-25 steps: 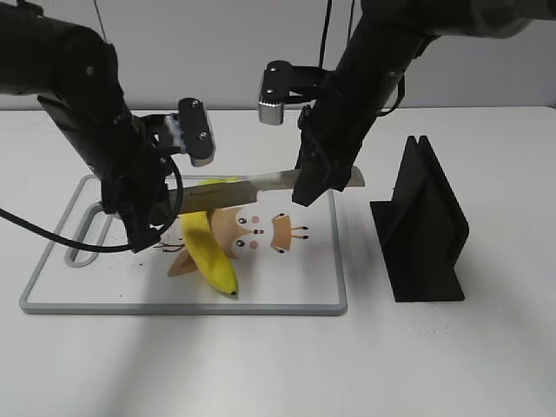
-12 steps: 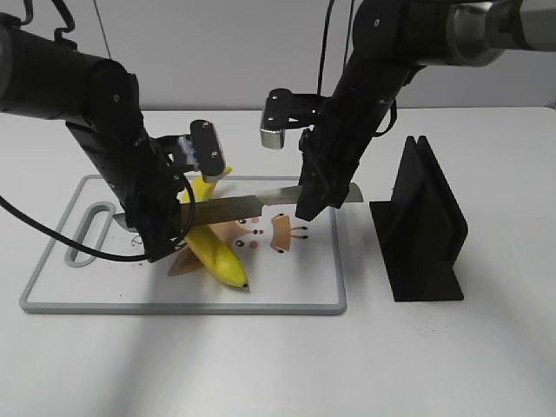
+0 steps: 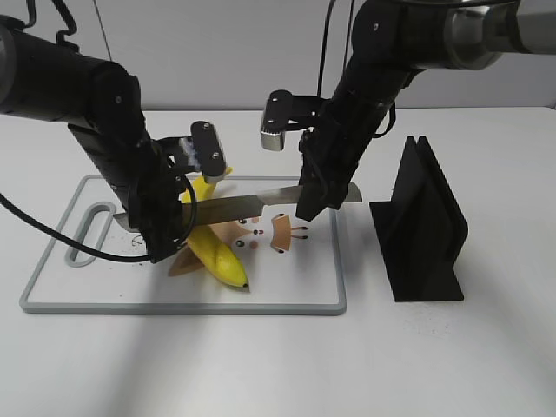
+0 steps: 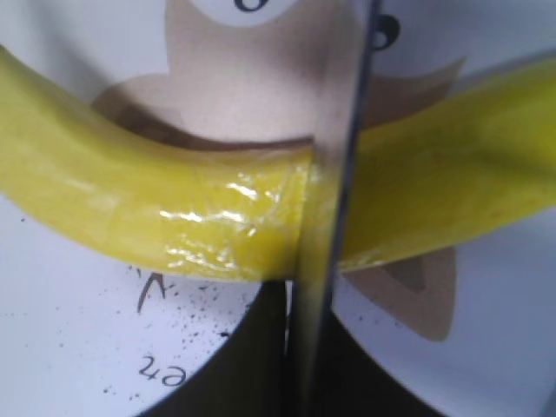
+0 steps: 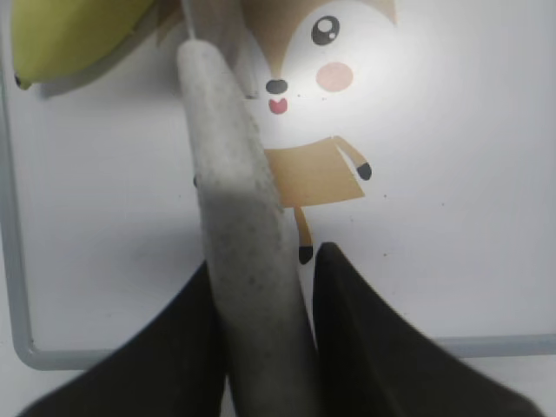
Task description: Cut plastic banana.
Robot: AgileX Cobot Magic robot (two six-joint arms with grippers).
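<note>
In the exterior view little differs from half a second ago: the plastic banana [image 3: 215, 252] lies at the same slant on the white cutting board [image 3: 295, 287], dark tip toward the front edge, and the knife [image 3: 252, 204] stays level across its upper part; a second ago the banana lay more upright and the left arm stood farther left. The right gripper [image 3: 314, 198] clamps the knife's handle end, while the left gripper [image 3: 165, 228] sits low over the banana's left side, its fingers hidden by the arm, but they are shut. A black slotted stand [image 3: 423, 228] sits on the white counter [image 3: 452, 356] to the right of the board, well apart from the knife. A cartoon deer print [image 3: 278, 233] shows on the board just beside the banana. In the left wrist view the blade's thin edge [image 4: 334, 217] meets the banana [image 4: 156, 226] across its middle, glossy highlights beside the contact; dark fingers show at the bottom. Small dark specks and some tiny mirrored writing, unreadable, mark the board [image 4: 69, 347] below. In the right wrist view the speckled grey handle [image 5: 239, 234] runs between two dark fingers [image 5: 369, 347] closed against it, with the banana's end [image 5: 74, 35] at top left and the deer's face [image 5: 317, 52] on the board [image 5: 486, 217].
</note>
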